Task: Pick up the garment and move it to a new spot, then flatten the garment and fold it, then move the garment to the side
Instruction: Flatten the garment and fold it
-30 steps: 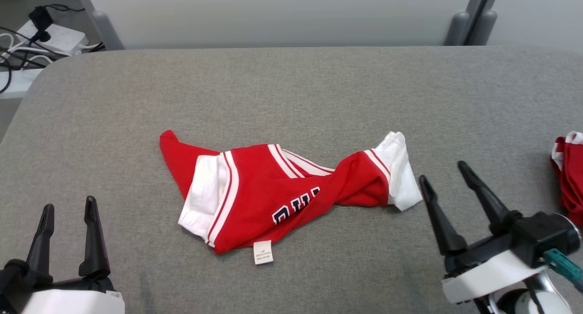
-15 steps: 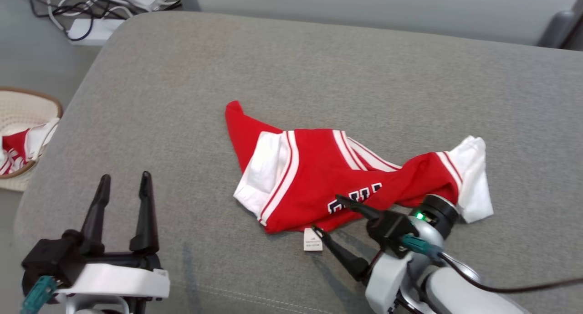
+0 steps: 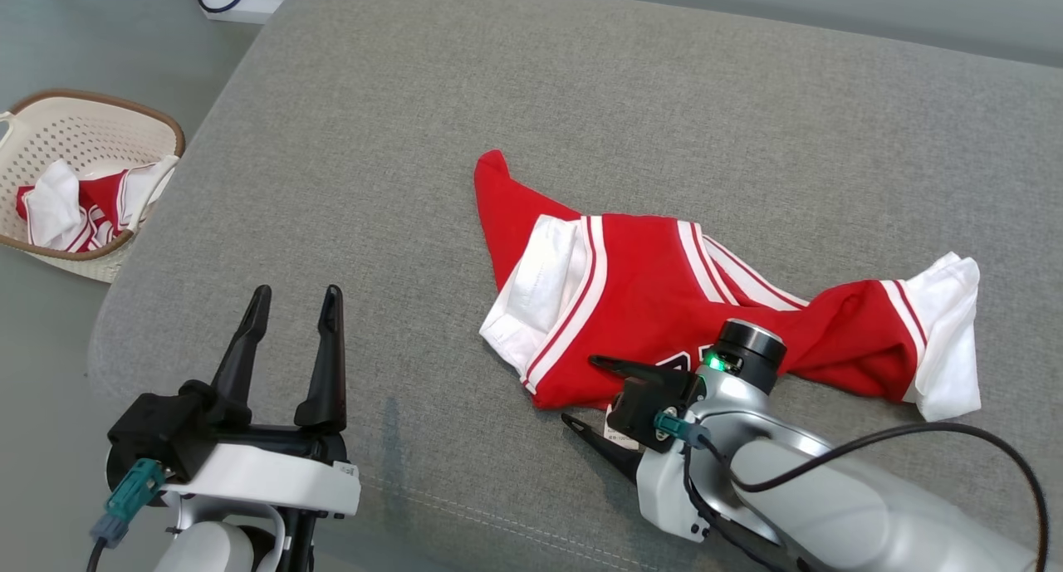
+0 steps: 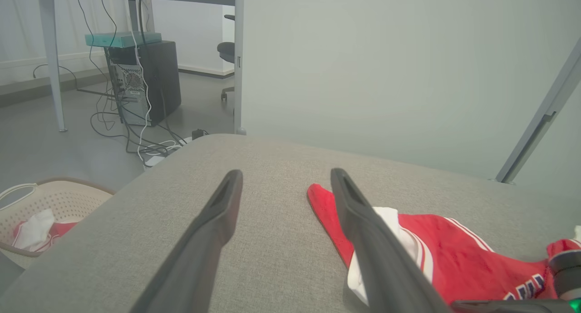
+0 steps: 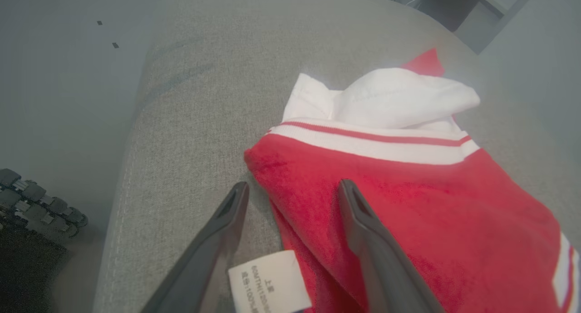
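Right hand has swung in, fingers straddling the garment's near edge.

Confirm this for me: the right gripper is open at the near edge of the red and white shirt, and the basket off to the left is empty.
Wrong on the basket: it is not empty. The head view shows red and white clothes lying in it. The rest stands: the right gripper is open at the near edge of the red and white shirt.
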You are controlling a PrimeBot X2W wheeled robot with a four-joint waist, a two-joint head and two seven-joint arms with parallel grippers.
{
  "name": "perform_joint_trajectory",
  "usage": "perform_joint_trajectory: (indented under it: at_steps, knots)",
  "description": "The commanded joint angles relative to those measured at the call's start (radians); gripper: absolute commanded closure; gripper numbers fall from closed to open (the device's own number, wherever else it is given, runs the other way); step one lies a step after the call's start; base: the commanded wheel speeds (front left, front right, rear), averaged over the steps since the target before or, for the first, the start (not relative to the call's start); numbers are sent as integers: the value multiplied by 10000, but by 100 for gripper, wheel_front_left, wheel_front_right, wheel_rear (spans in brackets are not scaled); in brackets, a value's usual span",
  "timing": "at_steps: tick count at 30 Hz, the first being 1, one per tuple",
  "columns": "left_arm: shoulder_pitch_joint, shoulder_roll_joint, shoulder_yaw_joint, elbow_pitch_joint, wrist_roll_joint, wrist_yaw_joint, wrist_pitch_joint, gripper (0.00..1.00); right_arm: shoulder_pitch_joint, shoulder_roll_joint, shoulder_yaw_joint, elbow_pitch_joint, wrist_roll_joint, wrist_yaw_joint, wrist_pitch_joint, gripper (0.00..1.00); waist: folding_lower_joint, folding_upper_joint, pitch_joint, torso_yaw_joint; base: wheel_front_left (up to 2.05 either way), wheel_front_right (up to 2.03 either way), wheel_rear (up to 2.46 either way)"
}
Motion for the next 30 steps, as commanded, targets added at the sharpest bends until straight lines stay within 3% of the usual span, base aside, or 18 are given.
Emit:
perform_joint_trajectory:
  at_steps: [1,9,10,11,12,22,26,30]
  knots:
    - [-496,202,336,-157,90,-52,-102,0,-140,191,117,30,-147,29,-148,0,-1,0,18,37,0,0,0]
    - [-700,33,143,247,62,-281,-186,0,-834,968,866,1864,-338,29,-257,0,-1,0,48,293,0,0,0]
    - [-721,19,133,289,61,-301,-196,0,-881,1055,896,2023,-227,29,-244,49,-1,0,47,319,0,0,0]
    - [-736,5,122,329,58,-320,-205,0,-938,1135,917,2132,-99,29,-285,65,-1,0,47,339,0,0,0]
    - [-748,-5,118,366,55,-335,-214,0,-993,1202,933,2226,59,29,-315,100,-1,0,49,350,0,0,0]
    - [-711,-45,196,621,37,-415,-298,0,-1551,1109,868,1746,2380,29,-603,100,-1,0,17,125,0,0,0]
    - [-731,-39,201,656,65,-464,-319,0,-1982,581,526,1417,2946,29,-822,100,-1,0,-3,13,0,0,0]
    - [-808,-42,148,618,118,-530,-333,0,-2556,-123,-670,1723,3358,29,-1115,100,-1,0,67,-50,0,0,0]
